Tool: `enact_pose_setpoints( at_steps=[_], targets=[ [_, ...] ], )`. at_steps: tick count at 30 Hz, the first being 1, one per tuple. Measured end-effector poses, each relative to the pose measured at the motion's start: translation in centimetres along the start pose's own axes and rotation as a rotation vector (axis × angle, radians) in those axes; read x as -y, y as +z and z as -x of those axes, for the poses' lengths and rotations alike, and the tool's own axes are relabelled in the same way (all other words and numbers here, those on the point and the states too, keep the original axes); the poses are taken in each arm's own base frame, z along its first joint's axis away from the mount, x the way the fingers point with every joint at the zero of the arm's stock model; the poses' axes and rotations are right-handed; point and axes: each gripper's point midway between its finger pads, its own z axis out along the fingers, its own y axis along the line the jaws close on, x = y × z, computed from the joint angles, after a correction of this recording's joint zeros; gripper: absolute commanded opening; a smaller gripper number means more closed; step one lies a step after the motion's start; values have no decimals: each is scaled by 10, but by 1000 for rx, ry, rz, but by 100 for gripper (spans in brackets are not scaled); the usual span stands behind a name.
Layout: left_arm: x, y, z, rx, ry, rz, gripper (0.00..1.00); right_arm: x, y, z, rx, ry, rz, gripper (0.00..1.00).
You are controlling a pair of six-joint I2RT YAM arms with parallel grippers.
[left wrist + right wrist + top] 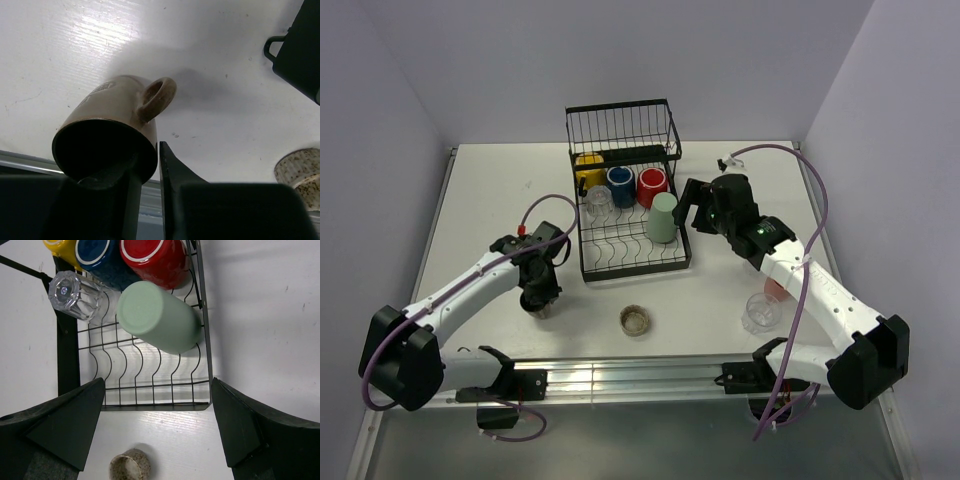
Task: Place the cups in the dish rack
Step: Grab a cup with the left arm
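The left claw (539, 298) was lowered over a brown glazed ceramic mug (115, 115) with a dark inside and a ring handle. One finger was inside the mug and the other finger (170, 170) was outside against the wall, so the jaws were narrow around the rim, but I could not tell if they really pinched it. This mug was on the white table (490, 190), near the front edge and to the left of the black wire dish rack (150, 406). The right claw (158, 385) was spread wide and held nothing (it hung above the near right end of the rack). In the rack a pale green plastic tumbler (157, 315) leaned bottom-up beside a ribbed clear glass (75, 292), and behind them were a red mug (652, 186), a navy mug (621, 185) and a yellow mug (586, 170). On the table a low speckled brownish cup (636, 321) was in front of the rack, and a clear glass tumbler (760, 313) stood beside the right arm.
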Motion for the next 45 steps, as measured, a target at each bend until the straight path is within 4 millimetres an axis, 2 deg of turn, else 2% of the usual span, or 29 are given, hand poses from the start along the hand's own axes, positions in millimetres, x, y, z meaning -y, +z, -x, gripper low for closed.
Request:
enact_pose_setpoints(
  at_steps=[2,6,13,18,23,31,36,42,45],
  targets=[
    [0,0,-1,-5,5,-3,20,0,0,0,0,0,0,94],
    [1,1,-3,-20,22,-9,0,-1,0,0,-2,0,3,94],
    [1,-2,-5,-19,37,-23,0,0,0,-1,-7,-5,6,94],
    [1,-18,-5,4,27,-75,0,-2,-1,0,-8,-5,14,93],
    [9,-53,12,75,5,-158,0,-4,-3,2,-11,-6,14,93],
    [35,-138,63,266,-36,-354,0,-21,-14,22,14,-4,58,93],
    [49,-172,88,338,-52,-496,0,-48,-20,26,-1,-4,161,95],
    [61,-200,122,378,-87,-732,0,-96,-18,16,-68,12,351,96],
    [66,-213,139,406,-96,-876,0,-121,-24,13,-91,25,462,97]
  ],
)
